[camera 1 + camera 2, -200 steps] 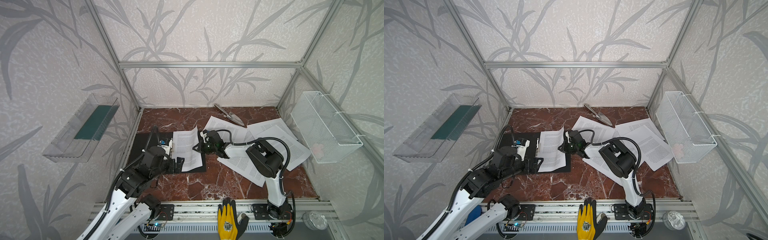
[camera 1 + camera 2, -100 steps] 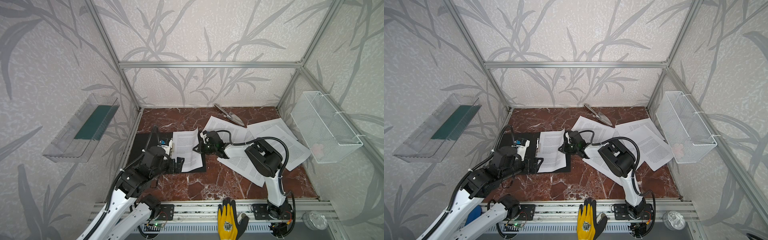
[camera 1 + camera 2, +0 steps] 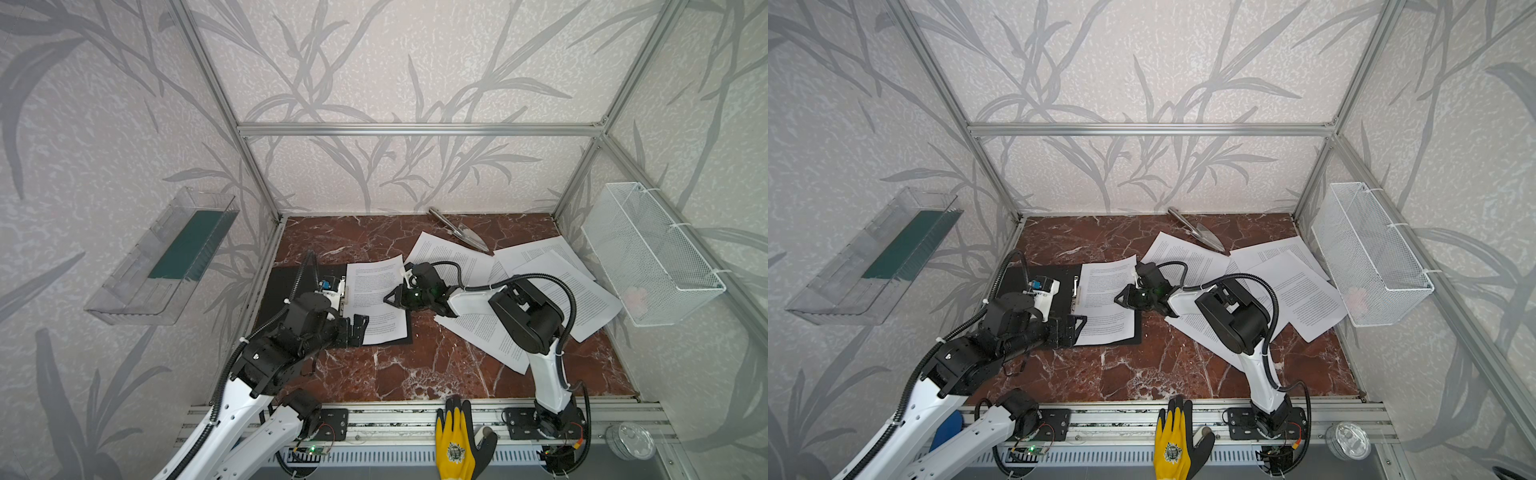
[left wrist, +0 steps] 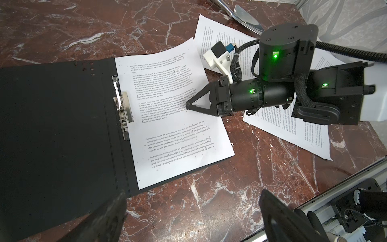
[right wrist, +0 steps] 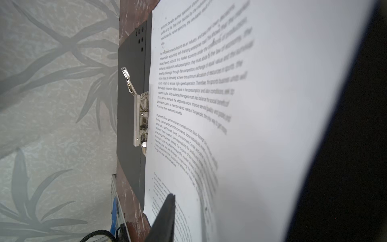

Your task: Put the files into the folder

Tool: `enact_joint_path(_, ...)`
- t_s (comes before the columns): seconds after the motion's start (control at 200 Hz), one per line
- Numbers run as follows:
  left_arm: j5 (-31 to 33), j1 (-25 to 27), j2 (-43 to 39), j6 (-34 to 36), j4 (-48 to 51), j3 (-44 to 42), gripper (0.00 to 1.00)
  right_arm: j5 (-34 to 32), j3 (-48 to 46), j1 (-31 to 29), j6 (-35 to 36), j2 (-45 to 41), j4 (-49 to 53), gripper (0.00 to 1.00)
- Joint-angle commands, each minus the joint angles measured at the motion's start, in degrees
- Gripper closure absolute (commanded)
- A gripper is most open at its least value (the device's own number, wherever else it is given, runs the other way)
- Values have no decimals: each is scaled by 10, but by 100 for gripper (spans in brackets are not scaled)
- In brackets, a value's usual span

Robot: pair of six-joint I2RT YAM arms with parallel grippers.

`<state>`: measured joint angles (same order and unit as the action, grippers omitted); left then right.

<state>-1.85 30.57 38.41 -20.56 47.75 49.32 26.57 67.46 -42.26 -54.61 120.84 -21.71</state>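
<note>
Sheet [image 4: 178, 125] on open folder [image 4: 52, 125]

Red-brown marble tabletop [image 3: 415, 374] with paperwork spread across it

An open black folder [image 3: 280, 286] lies flat at 9 o'clock with one printed sheet [image 3: 374, 286] on its right half. Loose printed sheets [image 3: 582, 291] overlap in a fan from 1 to 4 o'clock. A metal trowel [image 3: 461, 232] rests at 12 o'clock, with its blade tip on one sheet.

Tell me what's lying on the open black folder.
One printed sheet lies on the folder, on the half past the metal clip, overhanging its edge. The sheet hides whatever is beneath it, so more sheets there cannot be ruled out.
</note>
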Motion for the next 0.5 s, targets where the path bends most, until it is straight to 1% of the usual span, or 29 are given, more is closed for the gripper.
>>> enact_joint_path(0.0, -2, -3, 0, 8, 0, -6, 1, -5, 12, 3, 8, 5, 21, 66)
enact_joint_path(0.075, -1, -3, -1, 8, 0, -6, 1, -10, 14, 5, 12, 1, 35, 60)
enact_joint_path(0.15, -1, -3, -1, 8, 0, -6, 1, -18, 15, 5, 18, -4, 51, 50)
enact_joint_path(0.215, -2, -3, -1, 8, 0, -6, 1, -23, 18, 6, 23, -6, 65, 45)
enact_joint_path(0.39, -2, -3, 0, 8, 0, -6, 1, -39, 25, 8, 40, -14, 101, 37)
enact_joint_path(0.495, 0, -3, -1, 8, 0, -6, 1, -59, 31, 8, 60, -22, 131, 32)
